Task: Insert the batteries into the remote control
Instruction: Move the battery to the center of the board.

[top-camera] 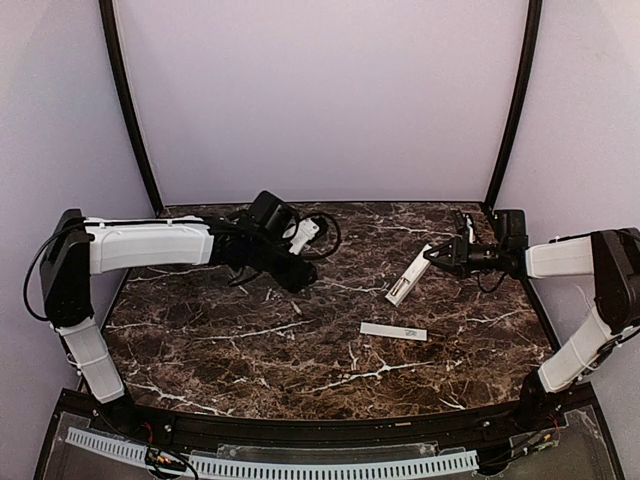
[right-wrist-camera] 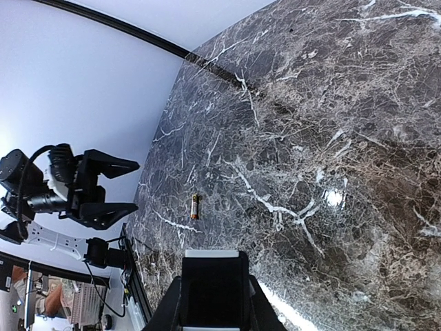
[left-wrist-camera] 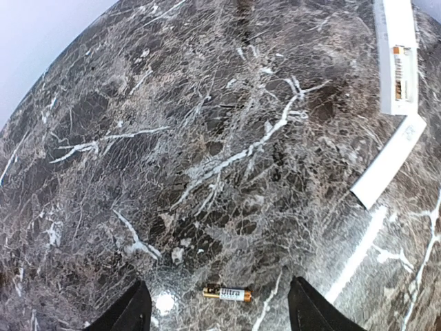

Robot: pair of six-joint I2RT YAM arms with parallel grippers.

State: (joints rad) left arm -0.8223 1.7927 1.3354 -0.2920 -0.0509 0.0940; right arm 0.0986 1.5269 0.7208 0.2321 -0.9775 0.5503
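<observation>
One battery [left-wrist-camera: 227, 294], dark and gold, lies flat on the marble between the fingers of my left gripper [left-wrist-camera: 220, 314], which stands open and does not touch it. The right wrist view shows the same battery [right-wrist-camera: 195, 206] lying alone on the table. The white remote control [top-camera: 408, 278] lies slanted at the right of the table, its open compartment facing up [left-wrist-camera: 398, 62]. My right gripper [top-camera: 440, 256] is shut on the remote's far end, whose dark section [right-wrist-camera: 210, 289] sits between the fingers. My left gripper [top-camera: 293, 274] hangs low over the table's middle left.
A thin flat white cover strip [top-camera: 393, 331] lies on the marble table [top-camera: 250, 340] in front of the remote, and it also shows as a strip [left-wrist-camera: 389, 162] in the left wrist view. Black frame posts [top-camera: 130, 110] and pale walls stand behind the table.
</observation>
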